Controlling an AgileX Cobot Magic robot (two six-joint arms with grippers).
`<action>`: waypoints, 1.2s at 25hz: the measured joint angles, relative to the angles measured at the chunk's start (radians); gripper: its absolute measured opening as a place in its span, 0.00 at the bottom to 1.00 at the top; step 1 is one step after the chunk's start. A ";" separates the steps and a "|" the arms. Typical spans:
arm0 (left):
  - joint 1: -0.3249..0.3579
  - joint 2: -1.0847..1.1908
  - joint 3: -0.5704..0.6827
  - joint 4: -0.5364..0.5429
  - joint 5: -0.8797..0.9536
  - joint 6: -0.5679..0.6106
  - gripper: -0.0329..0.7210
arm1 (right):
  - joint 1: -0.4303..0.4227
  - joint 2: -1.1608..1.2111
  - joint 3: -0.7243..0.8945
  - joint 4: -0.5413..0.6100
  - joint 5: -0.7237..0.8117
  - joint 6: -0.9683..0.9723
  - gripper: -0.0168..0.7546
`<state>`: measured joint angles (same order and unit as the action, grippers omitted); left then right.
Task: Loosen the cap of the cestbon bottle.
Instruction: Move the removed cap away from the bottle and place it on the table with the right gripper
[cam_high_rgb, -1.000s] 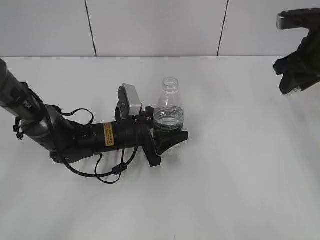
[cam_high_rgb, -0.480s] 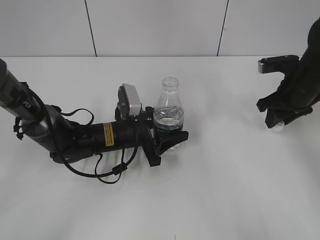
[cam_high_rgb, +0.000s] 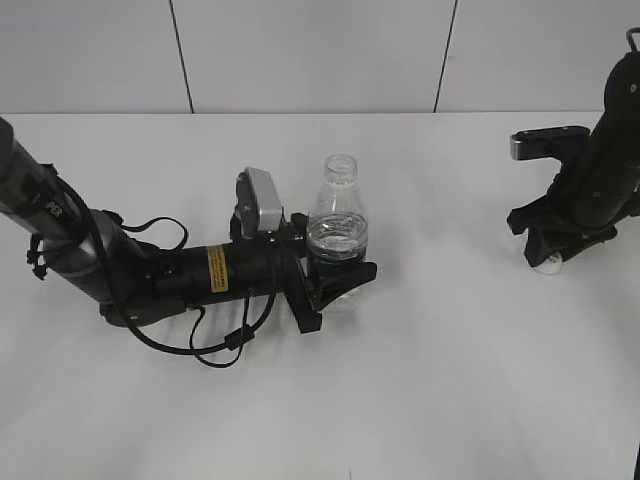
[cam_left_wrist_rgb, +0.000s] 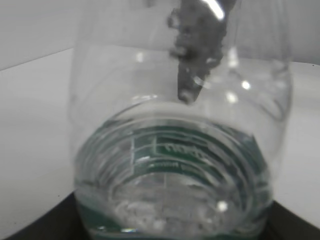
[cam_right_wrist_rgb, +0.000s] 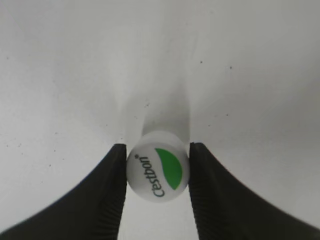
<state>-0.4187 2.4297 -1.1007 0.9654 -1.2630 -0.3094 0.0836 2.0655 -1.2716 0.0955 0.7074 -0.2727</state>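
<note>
Cestbon bottle (cam_high_rgb: 337, 232) upright mid-surface, neck open, clenched low on its body by left claw (cam_high_rgb: 335, 280). Cap (cam_right_wrist_rgb: 157, 172) off, pinched between right claw (cam_right_wrist_rgb: 156, 175) pads, top facing wrist cam, low over white surface (cam_high_rgb: 450, 380) far right, well apart from bottle. Likely next: release there.

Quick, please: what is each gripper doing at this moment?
Left gripper: shut on the bottle.
Right gripper: shut on the cap, low over the table.
</note>
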 joint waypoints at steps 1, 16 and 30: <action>0.000 0.000 0.000 0.000 0.000 0.000 0.58 | 0.000 0.000 0.000 0.000 0.000 0.000 0.42; 0.000 0.000 0.000 0.000 0.000 -0.002 0.58 | 0.000 0.000 0.000 0.002 0.025 0.001 0.77; 0.003 0.010 0.001 0.000 0.048 -0.121 0.76 | 0.000 0.000 0.000 0.003 0.028 0.001 0.77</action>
<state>-0.4157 2.4398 -1.0997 0.9654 -1.2154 -0.4306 0.0836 2.0655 -1.2716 0.0987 0.7353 -0.2717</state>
